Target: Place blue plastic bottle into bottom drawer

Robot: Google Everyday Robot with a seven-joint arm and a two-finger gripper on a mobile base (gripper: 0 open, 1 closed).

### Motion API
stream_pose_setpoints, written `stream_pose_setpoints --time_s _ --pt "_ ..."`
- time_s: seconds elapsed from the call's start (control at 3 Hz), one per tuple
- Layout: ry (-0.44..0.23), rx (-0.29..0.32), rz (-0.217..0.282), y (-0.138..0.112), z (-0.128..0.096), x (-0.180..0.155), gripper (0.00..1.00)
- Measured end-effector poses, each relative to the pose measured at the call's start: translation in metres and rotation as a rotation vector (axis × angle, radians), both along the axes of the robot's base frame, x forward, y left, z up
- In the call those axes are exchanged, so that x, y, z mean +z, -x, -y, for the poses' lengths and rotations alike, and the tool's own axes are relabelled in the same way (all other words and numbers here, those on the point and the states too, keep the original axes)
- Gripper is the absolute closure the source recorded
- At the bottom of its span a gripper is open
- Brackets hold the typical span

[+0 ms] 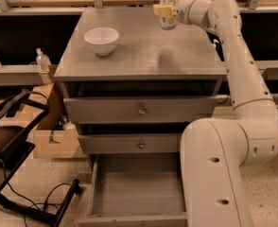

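Note:
The blue plastic bottle [169, 9] is a clear bottle with a pale label, at the back right above the grey cabinet top [139, 56]; its cap is cut off by the frame's top edge. My gripper [164, 10] is shut on its middle from the right and holds it upright, slightly above the surface, with its shadow below. The bottom drawer [138, 189] is pulled open, with a plain grey inside and nothing showing in it. The two drawers above it are nearly closed.
A white bowl [101, 39] stands on the cabinet top at the left. A small pump-top bottle [43, 64] sits on a low shelf to the left. A cardboard box [54, 138] and a black frame [9, 145] lie on the floor at left. My white base [219, 174] stands right of the open drawer.

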State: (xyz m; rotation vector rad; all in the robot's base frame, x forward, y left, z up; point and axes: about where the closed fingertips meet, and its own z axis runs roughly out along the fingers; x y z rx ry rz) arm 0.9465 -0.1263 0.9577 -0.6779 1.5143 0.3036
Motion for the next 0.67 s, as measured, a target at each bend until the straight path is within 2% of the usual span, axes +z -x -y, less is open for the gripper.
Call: stream_pose_setpoints --time_s 0.33,0.67 --pt "0.068 -0.039 -0.029 0.023 0.025 0.031 1.00" --pt "0.089 -0.063 -0.063 0.051 0.035 0.056 1.00"
